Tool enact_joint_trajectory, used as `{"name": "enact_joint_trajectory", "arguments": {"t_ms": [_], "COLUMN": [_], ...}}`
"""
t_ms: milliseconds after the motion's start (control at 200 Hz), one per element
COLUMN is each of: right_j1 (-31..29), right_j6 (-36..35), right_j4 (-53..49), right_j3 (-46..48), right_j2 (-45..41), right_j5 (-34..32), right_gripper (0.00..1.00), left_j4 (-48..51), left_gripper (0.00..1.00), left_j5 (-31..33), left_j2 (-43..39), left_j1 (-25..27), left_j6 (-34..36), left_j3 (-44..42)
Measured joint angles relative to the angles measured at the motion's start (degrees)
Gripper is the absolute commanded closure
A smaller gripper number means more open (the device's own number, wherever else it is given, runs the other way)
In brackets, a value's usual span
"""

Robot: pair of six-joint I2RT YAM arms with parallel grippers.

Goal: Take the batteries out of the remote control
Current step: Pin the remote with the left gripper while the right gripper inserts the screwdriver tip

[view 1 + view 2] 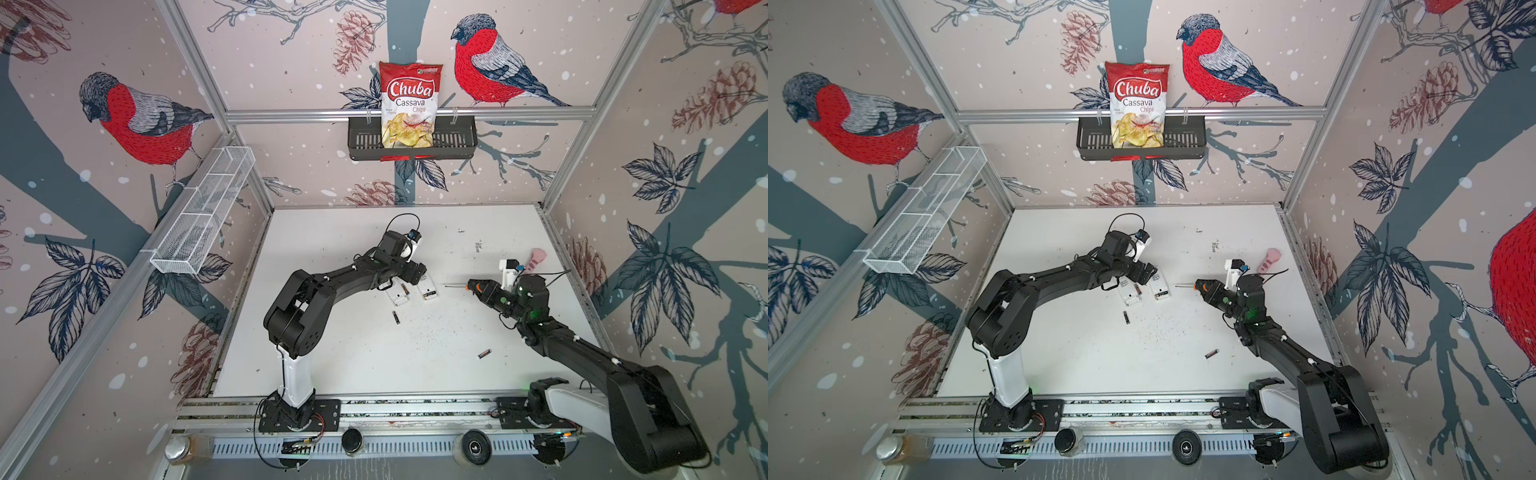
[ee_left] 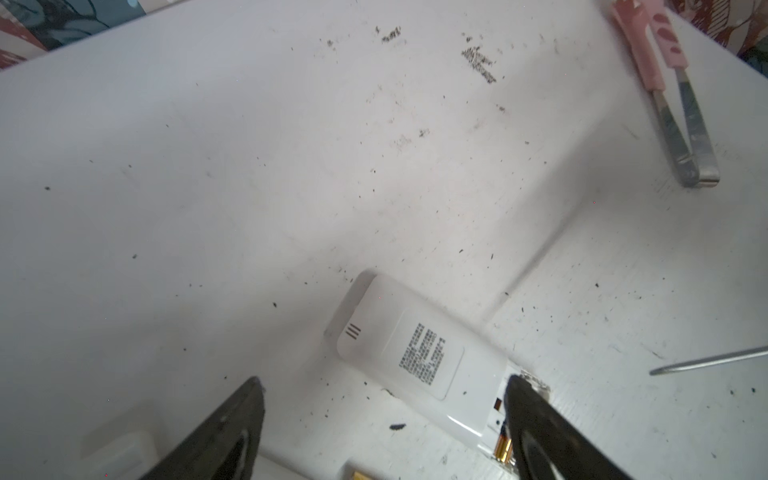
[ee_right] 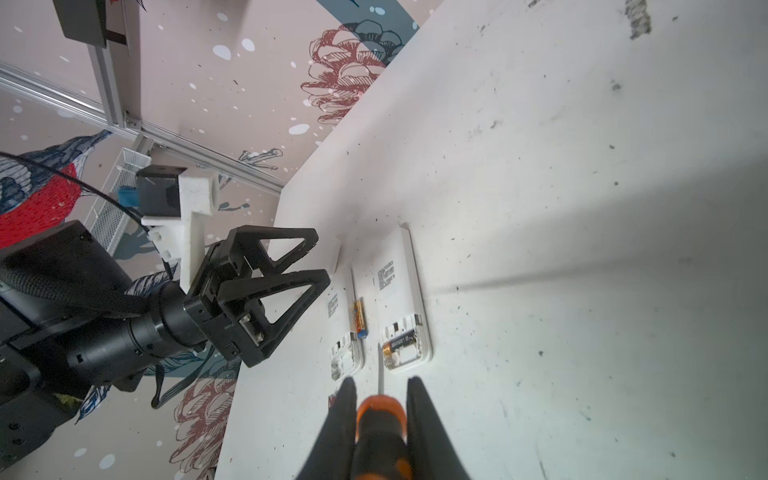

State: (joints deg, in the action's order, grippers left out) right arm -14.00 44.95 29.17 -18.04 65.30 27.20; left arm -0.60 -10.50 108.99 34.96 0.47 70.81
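Note:
Two white remote controls lie face down side by side mid-table, one (image 1: 428, 289) right of the other (image 1: 396, 294), their battery bays uncovered. A battery (image 3: 400, 343) sits in the right remote's (image 3: 401, 291) bay. Another battery (image 3: 360, 318) lies between the remotes. Two more batteries lie loose on the table, one (image 1: 395, 318) near the remotes and one (image 1: 484, 353) farther right. My left gripper (image 2: 384, 382) hovers open over the remotes' far ends, holding nothing. My right gripper (image 3: 380, 388) is shut on an orange-handled screwdriver (image 3: 380, 419) whose tip points at the remotes.
Pink-handled tweezers (image 1: 536, 258) lie at the table's back right. A small white cover piece (image 3: 334, 257) lies beside the left remote. A chips bag (image 1: 409, 106) stands in a black basket (image 1: 461, 141) on the back wall, and a white wire rack (image 1: 203, 212) hangs on the left wall.

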Motion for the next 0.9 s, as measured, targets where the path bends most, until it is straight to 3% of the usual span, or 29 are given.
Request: {"name": "enact_joint_trajectory", "arguments": {"t_ms": [205,430,901], "right_j1": [-2.16,-4.35,-5.99], "right_j6": [0.0,0.13,-0.11], "right_j4": [3.37,5.79,7.89], "right_j3": [1.27,1.25,0.15], "right_j2": [1.49,4.63,9.7], "right_j5": [-1.46,-2.23,-4.13], "right_gripper": [0.9,0.9,0.91], "left_j4": [2.84,7.21,12.52], "left_gripper": [0.2,0.39,0.4], "left_j5": [0.57,3.19,4.48], "left_j2": [4.24,7.96,12.98], "left_j1": [0.59,1.4,2.1], "left_j6": [1.09,1.84,4.11], "left_j3": [3.37,8.0,14.36]}}
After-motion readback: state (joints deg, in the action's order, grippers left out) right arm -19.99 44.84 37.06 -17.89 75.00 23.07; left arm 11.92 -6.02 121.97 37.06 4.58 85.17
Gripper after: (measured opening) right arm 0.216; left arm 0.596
